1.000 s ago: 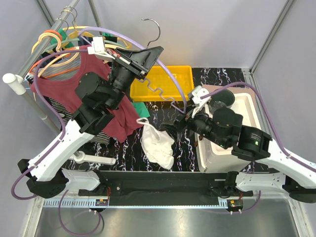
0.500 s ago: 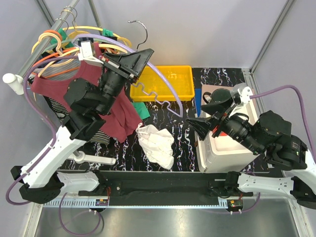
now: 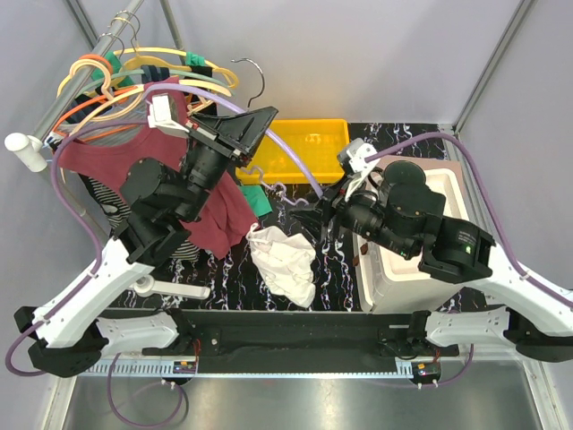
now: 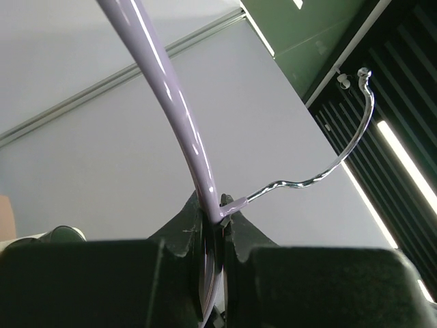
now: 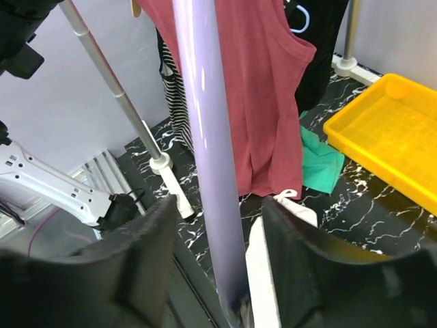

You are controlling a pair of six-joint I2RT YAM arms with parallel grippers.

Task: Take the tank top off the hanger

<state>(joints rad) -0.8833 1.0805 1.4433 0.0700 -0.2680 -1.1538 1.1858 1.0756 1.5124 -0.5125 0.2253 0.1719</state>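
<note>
My left gripper [image 3: 262,116] is shut on the neck of a lilac plastic hanger [image 3: 300,161], just below its metal hook [image 3: 255,76]. The left wrist view shows the jaws closed on that neck [image 4: 218,212], the hook [image 4: 341,157] curving up to the right. My right gripper [image 3: 325,209] is open. In the right wrist view its fingers [image 5: 220,205] stand on either side of the hanger's lilac arm [image 5: 205,102] without touching it. A white tank top [image 3: 285,262] lies crumpled on the table below the hanger and also shows in the right wrist view [image 5: 263,273].
A red tank top [image 3: 175,170] and a striped garment [image 3: 107,202] hang on the rack [image 3: 98,72] at the left, with several more hangers. A yellow tray [image 3: 309,148] stands behind. A green cloth [image 3: 258,199] lies beside it. A white bin [image 3: 421,269] sits under the right arm.
My right arm swung out to the right, then came back left, its open fingers now around the hanger's arm. The left gripper shifted slightly with the hanger. The white tank top stayed put.
</note>
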